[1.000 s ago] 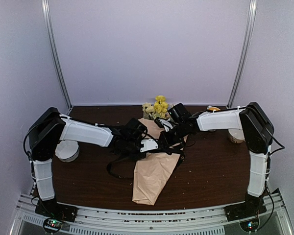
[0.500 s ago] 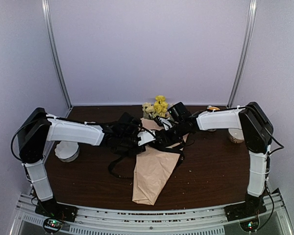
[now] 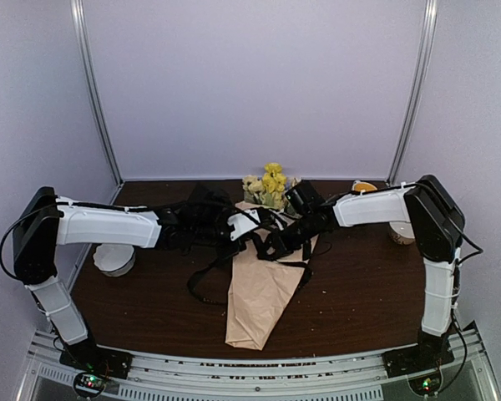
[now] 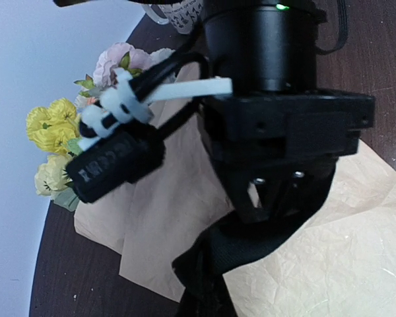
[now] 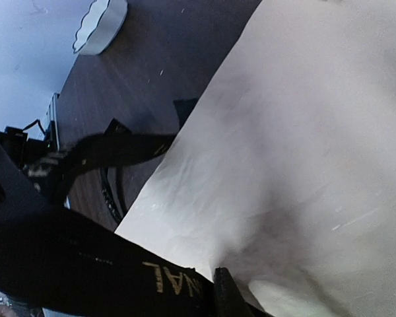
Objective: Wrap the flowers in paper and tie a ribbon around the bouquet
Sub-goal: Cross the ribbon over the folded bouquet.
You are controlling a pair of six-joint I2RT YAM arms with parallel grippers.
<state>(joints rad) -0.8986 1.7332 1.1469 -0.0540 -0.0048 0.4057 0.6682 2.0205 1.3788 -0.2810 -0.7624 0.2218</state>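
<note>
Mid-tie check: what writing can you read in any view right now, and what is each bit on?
"NAL": pale gold letters on the black ribbon, right wrist view; the rest of the word cannot be read.
Mug, left wrist view: dark print, too blurred to read.
Black cylinder on a cable, left wrist view: pale marks, too blurred to read.
Top view: nothing readable.

Crinkled matt paper (image 3: 259, 292), woven black ribbon (image 5: 86, 264)

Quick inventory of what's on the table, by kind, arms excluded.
Paper-wrapped bouquet: 1
Black ribbon: 1
White scalloped dish: 1
Small containers at right, kind unclear: 2
Total: 5
</note>
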